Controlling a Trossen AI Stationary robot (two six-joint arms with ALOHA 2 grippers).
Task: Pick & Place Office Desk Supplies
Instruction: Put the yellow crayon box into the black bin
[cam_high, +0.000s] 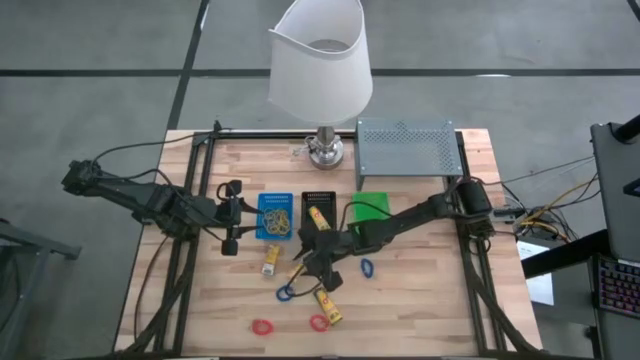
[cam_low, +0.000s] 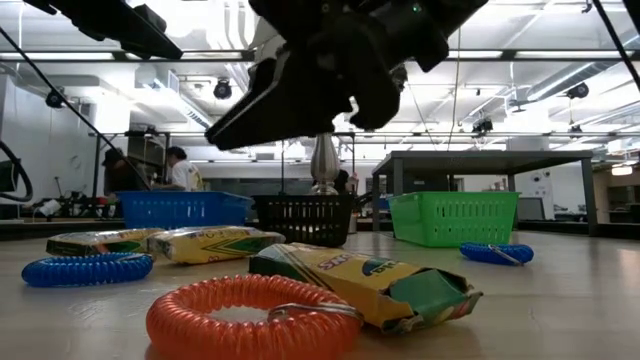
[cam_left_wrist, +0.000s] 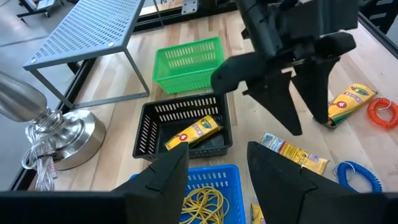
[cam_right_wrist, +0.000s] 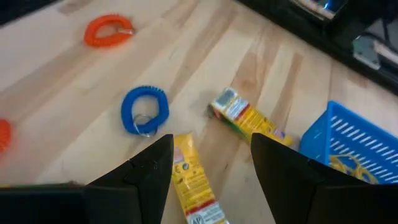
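Observation:
Yellow packets lie flat on the wooden table: one (cam_right_wrist: 191, 180) below my right gripper (cam_right_wrist: 211, 146), one (cam_right_wrist: 245, 118) near the blue tray (cam_high: 275, 215), one (cam_high: 328, 306) nearer the front edge. A further packet (cam_left_wrist: 193, 132) lies in the black tray (cam_high: 317, 212). Tan rubber bands (cam_left_wrist: 205, 202) fill the blue tray. Blue rings (cam_high: 286, 293) (cam_high: 367, 267) and red rings (cam_high: 262, 326) (cam_high: 319, 322) lie on the table. My right gripper (cam_high: 310, 266) hangs open above the table's middle, clear of the packet. My left gripper (cam_high: 232, 215) waits open left of the blue tray.
A green tray (cam_high: 372, 205) stands right of the black one. At the back are a lamp with a white shade (cam_high: 322, 60) on a metal foot (cam_high: 324, 150) and a grey perforated shelf (cam_high: 404, 146). People show in the room beyond the table.

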